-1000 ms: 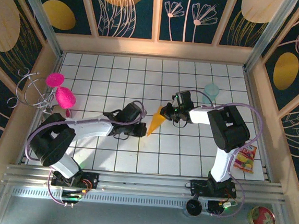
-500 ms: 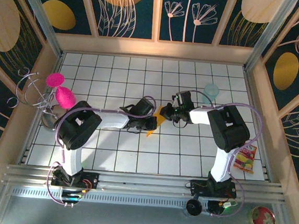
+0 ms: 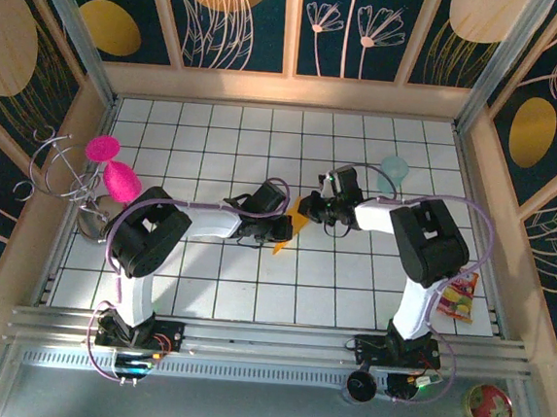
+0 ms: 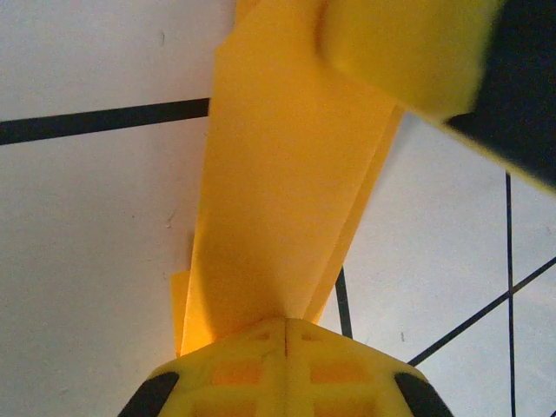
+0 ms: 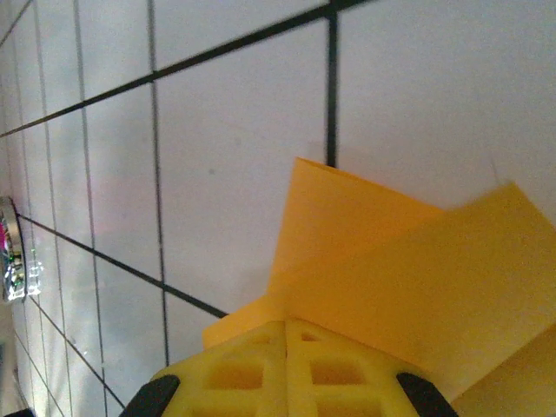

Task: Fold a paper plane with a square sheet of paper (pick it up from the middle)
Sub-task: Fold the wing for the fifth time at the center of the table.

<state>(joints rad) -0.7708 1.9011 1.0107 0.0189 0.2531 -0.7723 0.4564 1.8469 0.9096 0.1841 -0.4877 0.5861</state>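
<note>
orange paper plane [image 4: 287,191] shows layered folds at left wrist.

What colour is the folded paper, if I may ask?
The paper is plain orange-yellow, clearest in the left wrist view.

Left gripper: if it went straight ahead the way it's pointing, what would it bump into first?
Apart from the paper that the left gripper pinches, what it would meet first is hard to tell.
</note>
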